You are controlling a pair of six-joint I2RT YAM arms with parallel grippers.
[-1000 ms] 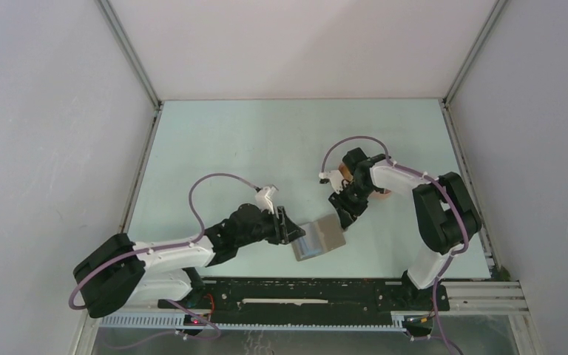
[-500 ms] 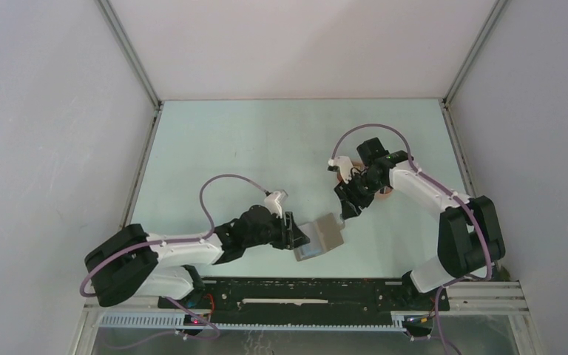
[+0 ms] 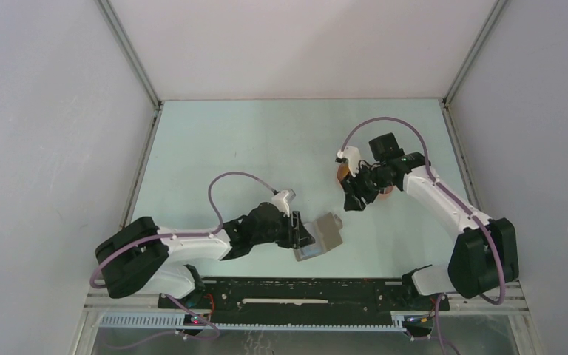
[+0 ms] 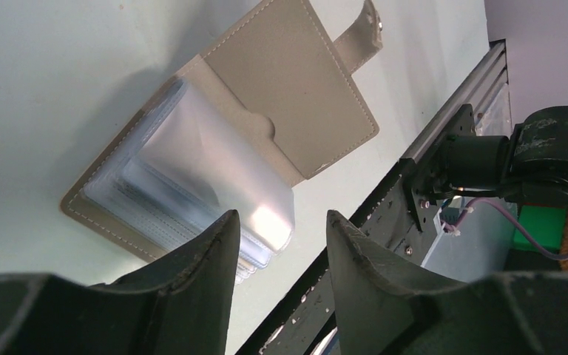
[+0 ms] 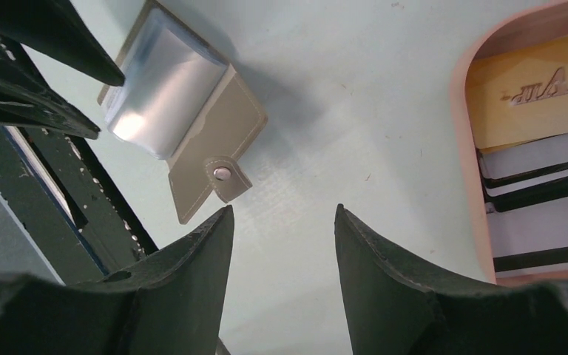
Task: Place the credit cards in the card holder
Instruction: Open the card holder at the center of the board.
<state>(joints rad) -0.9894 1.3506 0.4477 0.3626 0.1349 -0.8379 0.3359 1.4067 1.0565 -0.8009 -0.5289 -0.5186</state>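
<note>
Writing: only the orange-yellow plastic card [image 5: 532,85] is showing any, an embossed logo that sits upside down in the right wrist view, so I can't read it cleanly. No branding is showing on the holder.

The flat grey stitched folding card holder [image 3: 324,235] is lying open on the pale green worktop [image 3: 251,148]. Its clear plastic sleeves [image 4: 214,170] are fanning up and its snap-button strap [image 5: 225,177] is pointing toward 1 o'clock in the top view.

Versus a second ago:
- The right hand [image 3: 355,201] has been pulling off the holder's far corner toward 1 o'clock, and its jaws have been widening.
- The left arm has been stretching further toward 3 o'clock.

Left hand [image 3: 300,235]: sitting at the holder's 9 o'clock edge, released, jaws apart. The sleeve-stack corner is lying in the gap, with nothing clamped.

Right hand: released, holding nothing, hovering apart from the holder at its 1 o'clock.

The peach oval plastic tray [image 5: 464,140] is sitting at the right hand's 2 o'clock. All the cards are resting in it:
- the yellow card
- pale cards with dark stripes [image 5: 540,194]
- a pale blue-grey card [image 5: 551,225]
</note>
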